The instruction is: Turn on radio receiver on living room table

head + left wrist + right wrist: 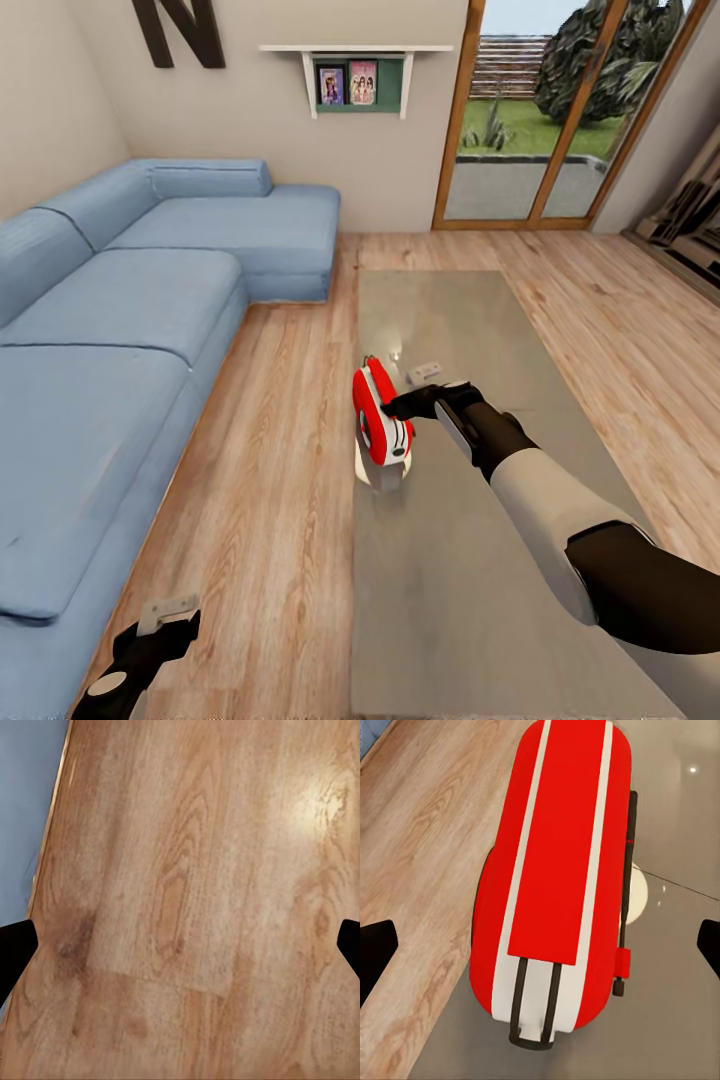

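While right gripper point(392, 405) hovers at radio point(380, 418), fingers spread wide, holding nothing, radio stands near table point(480, 600) edge by the floor point(290, 450). Looks light, rigid, smooth, tippy: press its switch gently. Left gripper point(165, 618) open, empty.

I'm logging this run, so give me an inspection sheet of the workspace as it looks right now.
Surface: long glossy grey table on light wood plank floor.
Job's things: red radio receiver standing at the table's left edge, white trim, thin dark handle.
Clutter: none seen on the table.
Grippers: right gripper at the radio, fingers spread wide either side; left gripper open over bare floor.
Cables: nothing seen.
Surroundings: blue L-shaped sofa, wall shelf, glass doors.
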### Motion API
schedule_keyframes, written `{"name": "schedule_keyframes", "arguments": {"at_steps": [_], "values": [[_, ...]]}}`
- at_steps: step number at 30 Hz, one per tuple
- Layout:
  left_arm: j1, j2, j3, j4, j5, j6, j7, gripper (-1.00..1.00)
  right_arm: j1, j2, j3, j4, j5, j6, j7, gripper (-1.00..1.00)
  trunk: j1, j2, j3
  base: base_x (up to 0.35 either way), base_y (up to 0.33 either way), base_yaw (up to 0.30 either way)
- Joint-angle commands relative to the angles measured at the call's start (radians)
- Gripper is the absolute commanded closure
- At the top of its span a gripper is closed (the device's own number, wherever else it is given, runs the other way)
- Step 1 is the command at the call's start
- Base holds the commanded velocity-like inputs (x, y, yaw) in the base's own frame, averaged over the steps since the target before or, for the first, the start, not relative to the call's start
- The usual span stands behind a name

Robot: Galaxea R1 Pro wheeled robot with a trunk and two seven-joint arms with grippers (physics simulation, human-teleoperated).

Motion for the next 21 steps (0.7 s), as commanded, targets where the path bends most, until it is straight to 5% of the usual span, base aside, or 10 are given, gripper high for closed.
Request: {"name": "schedule_keyframes", "arguments": {"at_steps": [1,14,21], "values": [[0.000,0.000,0.000,0.000,0.000,0.000,0.000,-1.00,0.000,0.000,0.000,0.000,0.000,0.000,0.000,-1.00,0.000,0.000,-0.002,0.000,0.000,0.000],[0.000,0.000,0.000,0.000,-0.001,0.000,0.000,-1.00,0.000,0.000,0.000,0.000,0.001,-0.002,0.000,-1.00,0.000,0.000,-0.023,0.000,0.000,0.000],[0.000,0.000,0.000,0.000,-0.001,0.000,0.000,-1.00,0.000,-0.001,-0.001,0.001,0.000,-0.081,-0.009,-1.00,0.000,0.000,-0.032,0.000,0.000,0.000]]}}
